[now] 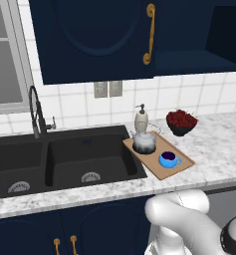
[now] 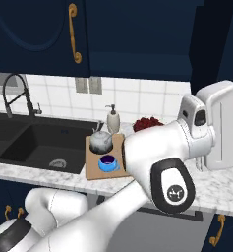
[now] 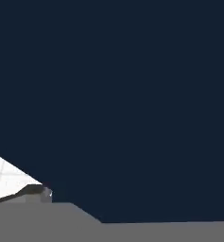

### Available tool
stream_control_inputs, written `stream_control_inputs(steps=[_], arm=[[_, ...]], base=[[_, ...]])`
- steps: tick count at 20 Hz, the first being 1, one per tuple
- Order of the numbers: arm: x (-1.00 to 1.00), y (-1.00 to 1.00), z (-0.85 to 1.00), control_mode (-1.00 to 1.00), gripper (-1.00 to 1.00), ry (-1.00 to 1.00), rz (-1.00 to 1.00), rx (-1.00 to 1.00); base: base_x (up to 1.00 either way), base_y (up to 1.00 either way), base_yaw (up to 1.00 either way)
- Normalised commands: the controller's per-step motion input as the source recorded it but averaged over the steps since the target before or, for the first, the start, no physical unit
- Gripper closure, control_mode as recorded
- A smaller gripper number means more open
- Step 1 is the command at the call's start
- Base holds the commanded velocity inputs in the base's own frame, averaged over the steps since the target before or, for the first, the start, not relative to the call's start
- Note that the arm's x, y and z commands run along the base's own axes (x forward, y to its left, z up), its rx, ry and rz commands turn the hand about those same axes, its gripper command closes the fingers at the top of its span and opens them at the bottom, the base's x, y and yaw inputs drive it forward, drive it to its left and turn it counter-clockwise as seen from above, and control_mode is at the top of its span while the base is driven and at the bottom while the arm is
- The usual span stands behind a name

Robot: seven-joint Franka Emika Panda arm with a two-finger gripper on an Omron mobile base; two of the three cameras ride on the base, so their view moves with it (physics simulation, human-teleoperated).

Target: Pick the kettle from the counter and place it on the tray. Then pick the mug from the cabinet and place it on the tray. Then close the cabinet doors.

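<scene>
Kettle [image 2: 101,141] half-hides behind the arm; mug [image 2: 107,163] sits beside it.

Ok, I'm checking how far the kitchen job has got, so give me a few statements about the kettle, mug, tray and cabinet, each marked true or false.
1. The kettle stands on the tray. True.
2. The mug sits on the cabinet shelf. False: it is on the tray, in front of the kettle.
3. The left cabinet door is shut. True.
4. The soap bottle lies tipped in the sink. False: it stands upright on the counter behind the tray.
5. The bowl of red fruit is on the tray. False: it stands on the counter beside it.
</scene>
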Motion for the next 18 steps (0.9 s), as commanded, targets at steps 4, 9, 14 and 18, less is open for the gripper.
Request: stream_control_inputs(steps=[4, 9, 14, 18], arm=[[0.26, 0.31, 0.03, -1.0, -1.0, 0.1, 0.37, 0.0], [0.21, 0.51, 0.05, -1.0, -1.0, 0.17, 0.37, 0.0], [0.17, 0.6, 0.03, -1.0, -1.0, 0.22, 0.36, 0.0], [0.13, 0.68, 0.01, -1.0, -1.0, 0.22, 0.36, 0.0]], base=[[0.0, 0.0, 0.0], [0.0, 0.0, 0.0], [0.0, 0.0, 0.0], [0.0, 0.0, 0.0]])
